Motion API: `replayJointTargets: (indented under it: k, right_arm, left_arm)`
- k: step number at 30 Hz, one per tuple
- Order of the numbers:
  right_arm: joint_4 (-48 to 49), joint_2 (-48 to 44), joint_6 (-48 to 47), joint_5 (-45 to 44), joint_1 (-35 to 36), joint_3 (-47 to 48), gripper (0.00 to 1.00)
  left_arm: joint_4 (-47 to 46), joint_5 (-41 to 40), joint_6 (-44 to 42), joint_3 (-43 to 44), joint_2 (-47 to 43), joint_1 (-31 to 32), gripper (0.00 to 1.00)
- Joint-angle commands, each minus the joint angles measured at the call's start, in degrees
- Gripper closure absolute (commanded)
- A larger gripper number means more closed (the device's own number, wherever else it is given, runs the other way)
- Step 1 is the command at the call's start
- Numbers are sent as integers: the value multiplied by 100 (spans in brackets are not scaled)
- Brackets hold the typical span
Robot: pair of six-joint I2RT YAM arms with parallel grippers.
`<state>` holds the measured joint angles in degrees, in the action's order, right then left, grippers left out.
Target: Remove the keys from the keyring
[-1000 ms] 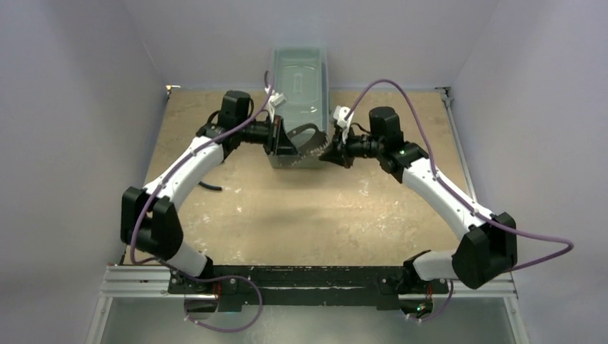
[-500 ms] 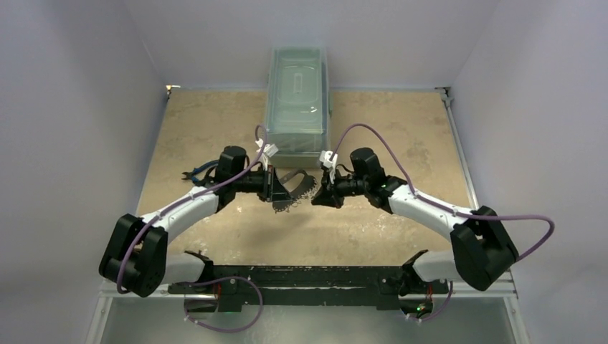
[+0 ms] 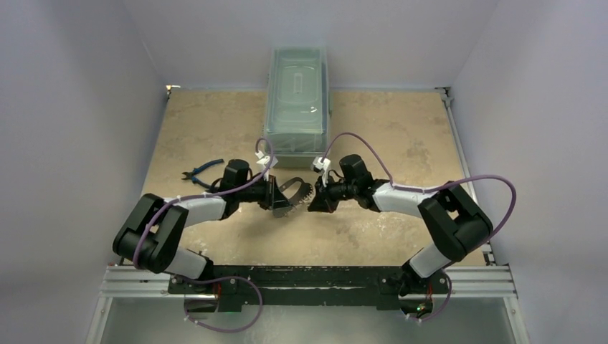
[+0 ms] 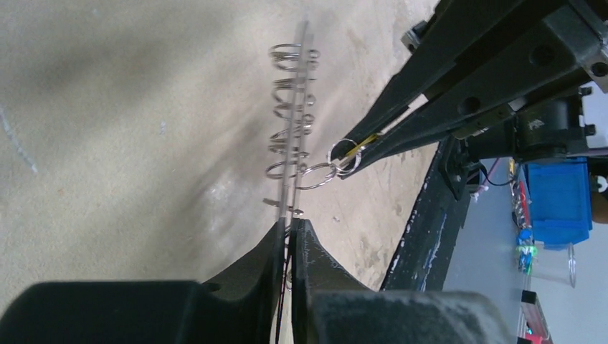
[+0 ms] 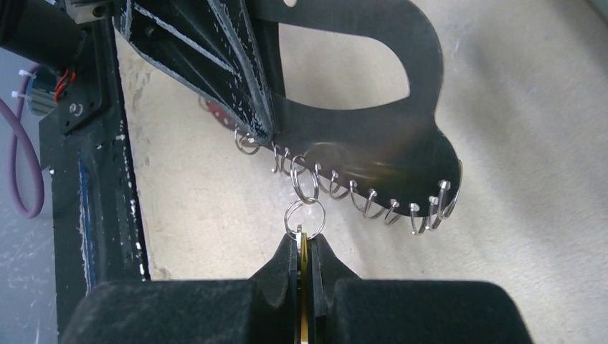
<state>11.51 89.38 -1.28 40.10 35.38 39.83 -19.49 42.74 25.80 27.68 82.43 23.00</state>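
Where the two arms meet above the table point(image 3: 401, 136), the left tool point(image 4: 290, 228) is clamped on the keyring point(image 5: 373, 136) — a flat dark plate fringed with small split rings point(image 5: 373, 204). The right tool point(image 5: 305, 242) is pinched tight on a yellow key point(image 5: 304, 287), whose own ring links into one ring on the plate.
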Motion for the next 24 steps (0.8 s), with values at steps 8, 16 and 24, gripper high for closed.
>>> replayJointTargets:
  k: [8, 16, 24]
  right_arm:
    - [-141, 369, 533, -617, 105, -69, 100]
    - [-281, 561, 637, -866, 102, 40, 100]
    - [-691, 11, 1128, -1018, 102, -90, 100]
  left_arm:
    - [403, -1145, -555, -229, -555, -239, 42]
    - [-49, -736, -1710, -364, -1475, 39, 39]
    - [-1429, -673, -3301, -867, -909, 863, 57]
